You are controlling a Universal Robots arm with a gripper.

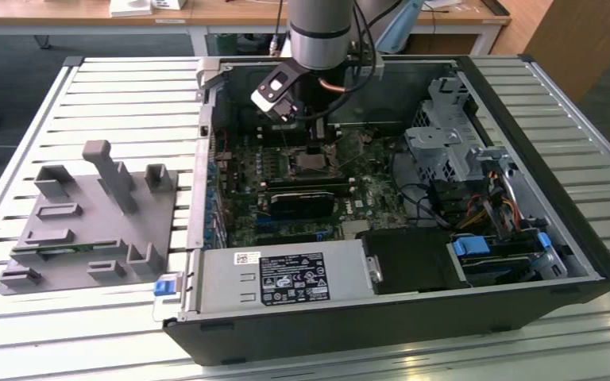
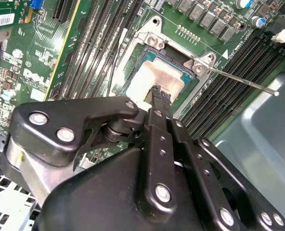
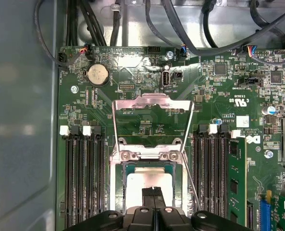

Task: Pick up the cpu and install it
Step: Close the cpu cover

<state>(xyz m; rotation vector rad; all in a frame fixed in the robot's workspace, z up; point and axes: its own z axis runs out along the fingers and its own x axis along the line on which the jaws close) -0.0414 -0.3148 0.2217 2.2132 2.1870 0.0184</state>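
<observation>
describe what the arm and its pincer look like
The arm is a silver-grey tube with a dark band, black cables running beside it and a small black-and-white box near the wrist. The pincer is matte black: flat link bars joined by round silver screws, tapering to narrow tips.

cpu (image 2: 156,72): square, shiny silver top; flat in open socket (image 2: 132,60)

Print marks the motherboard (image 3: 204,91) and power-supply label (image 1: 292,279).

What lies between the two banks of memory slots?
In the first wrist view: the socket, its metal frame flipped open, the cpu inside, the pincer over it.
</observation>
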